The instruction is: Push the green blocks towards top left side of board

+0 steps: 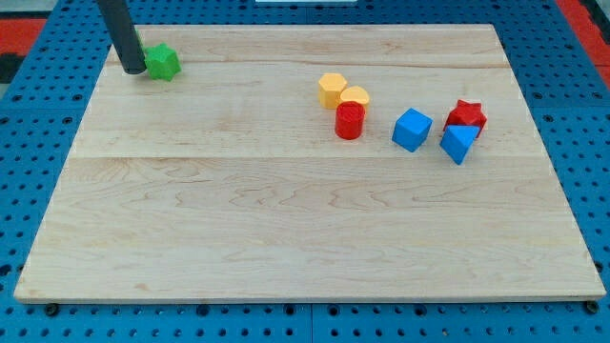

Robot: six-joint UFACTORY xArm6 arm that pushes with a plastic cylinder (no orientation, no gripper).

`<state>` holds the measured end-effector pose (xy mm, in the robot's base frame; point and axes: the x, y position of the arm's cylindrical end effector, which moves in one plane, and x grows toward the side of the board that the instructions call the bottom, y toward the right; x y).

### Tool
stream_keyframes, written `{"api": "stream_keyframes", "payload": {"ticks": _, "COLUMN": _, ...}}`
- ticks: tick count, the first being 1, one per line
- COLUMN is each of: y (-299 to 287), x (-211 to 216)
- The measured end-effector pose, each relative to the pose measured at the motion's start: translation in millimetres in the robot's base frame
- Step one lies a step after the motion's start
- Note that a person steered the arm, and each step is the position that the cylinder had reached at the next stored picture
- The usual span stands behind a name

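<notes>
A green block (163,63) of star-like shape lies near the board's top left corner. A sliver of green shows behind the rod at the block's left, which may be a second green block; I cannot tell. My tip (132,70) rests on the board just left of the green block, touching or almost touching it. The dark rod rises from the tip toward the view's top left.
The wooden board (286,219) sits on a blue pegboard. Right of centre near the view's top are a yellow hexagonal block (332,90), a yellow heart-shaped block, a red cylinder (350,121), a blue cube (412,130), a red star-like block (466,115) and a blue block (458,143).
</notes>
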<state>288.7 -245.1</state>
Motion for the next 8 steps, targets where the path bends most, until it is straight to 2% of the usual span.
{"api": "stream_keyframes", "payload": {"ticks": 1, "y": -46.1, "x": -12.2}}
{"api": "stream_keyframes", "payload": {"ticks": 3, "y": -58.3, "x": -59.8}}
{"api": "stream_keyframes", "payload": {"ticks": 4, "y": -55.9, "x": -64.5}}
{"api": "stream_keyframes", "payload": {"ticks": 5, "y": -39.0, "x": -43.4}}
{"api": "stream_keyframes", "payload": {"ticks": 6, "y": 2.8, "x": -42.7}}
{"api": "stream_keyframes", "payload": {"ticks": 7, "y": -19.1, "x": -61.6}}
{"api": "stream_keyframes", "payload": {"ticks": 8, "y": -16.8, "x": -90.4}}
